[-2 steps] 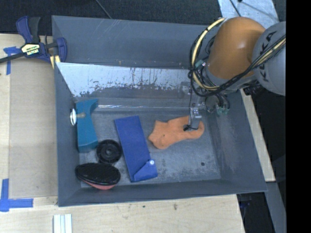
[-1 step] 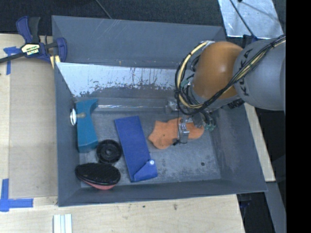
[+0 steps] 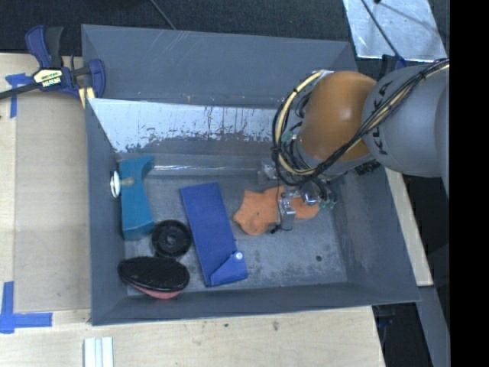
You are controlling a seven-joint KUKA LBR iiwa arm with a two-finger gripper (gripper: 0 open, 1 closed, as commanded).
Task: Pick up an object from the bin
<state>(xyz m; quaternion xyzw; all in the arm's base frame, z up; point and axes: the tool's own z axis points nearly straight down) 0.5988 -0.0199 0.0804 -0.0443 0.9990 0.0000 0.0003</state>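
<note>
The thick, rounded grey metal arm link (image 3: 416,121) comes in from the right edge of the view and slopes down towards the left. At its end sits the glossy orange-brown domed cover (image 3: 336,117), fixed over the wrist with its curved top turned up towards the camera. A bundle of black and yellow cables (image 3: 289,125) loops round the cover's left side and gathers beneath it. More black cables cross the grey link's upper face on the right. Below the cover's lower left edge hangs the small silver metal wrist block (image 3: 289,205). The jaws sit at its lower tip and point steeply downward.
</note>
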